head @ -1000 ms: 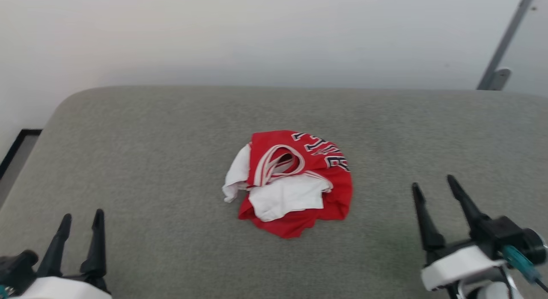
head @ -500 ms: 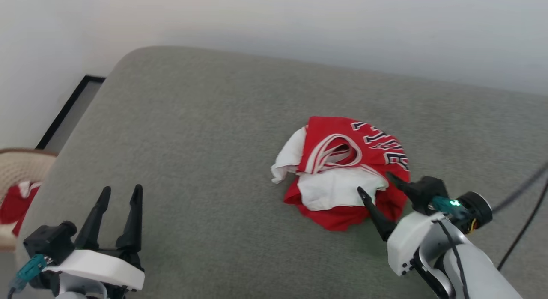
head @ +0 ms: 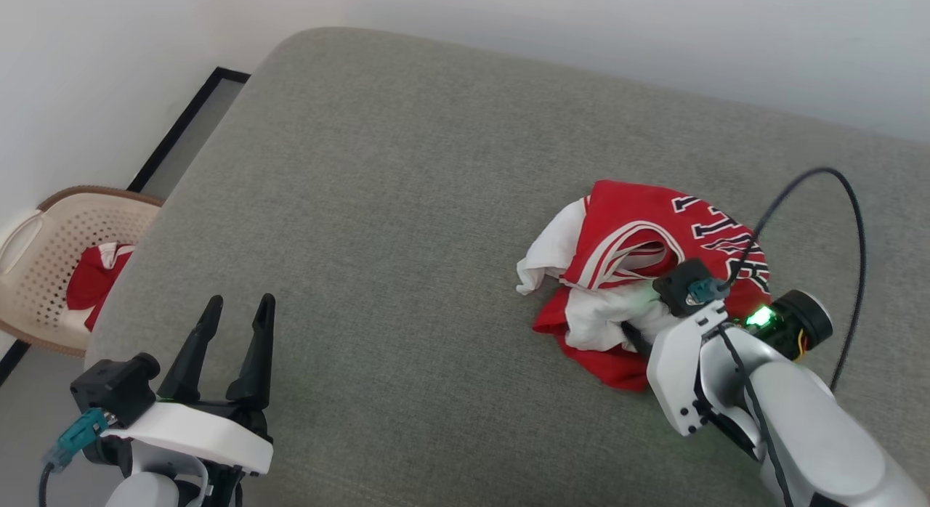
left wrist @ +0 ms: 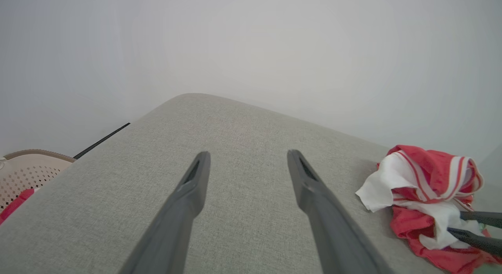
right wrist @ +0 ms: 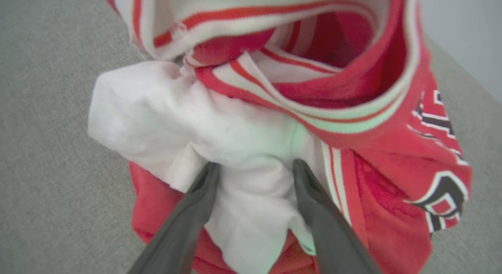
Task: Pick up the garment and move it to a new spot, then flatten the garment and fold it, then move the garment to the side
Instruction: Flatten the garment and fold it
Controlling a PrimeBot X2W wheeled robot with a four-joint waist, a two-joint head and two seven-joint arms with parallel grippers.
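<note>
The garment, a red T-shirt with white sleeves, striped trim and black lettering, lies crumpled on the grey cushioned surface, right of centre. My right gripper is pressed into its near side. In the right wrist view the right gripper is open, its two fingers straddling a bunched white fold of the garment. My left gripper hovers open and empty over the near left of the surface, far from the shirt. The left wrist view has the left gripper open, with the garment at the right edge.
A beige perforated basket stands on the floor at the left, holding another red-and-white cloth. A black cable arcs over the right arm. A white wall runs behind the surface, whose rounded left edge drops to the floor.
The head camera has turned, shifting the whole picture. My right gripper has moved from the right onto the garment and pushed its fingers around the white fold. The left gripper stays open.
</note>
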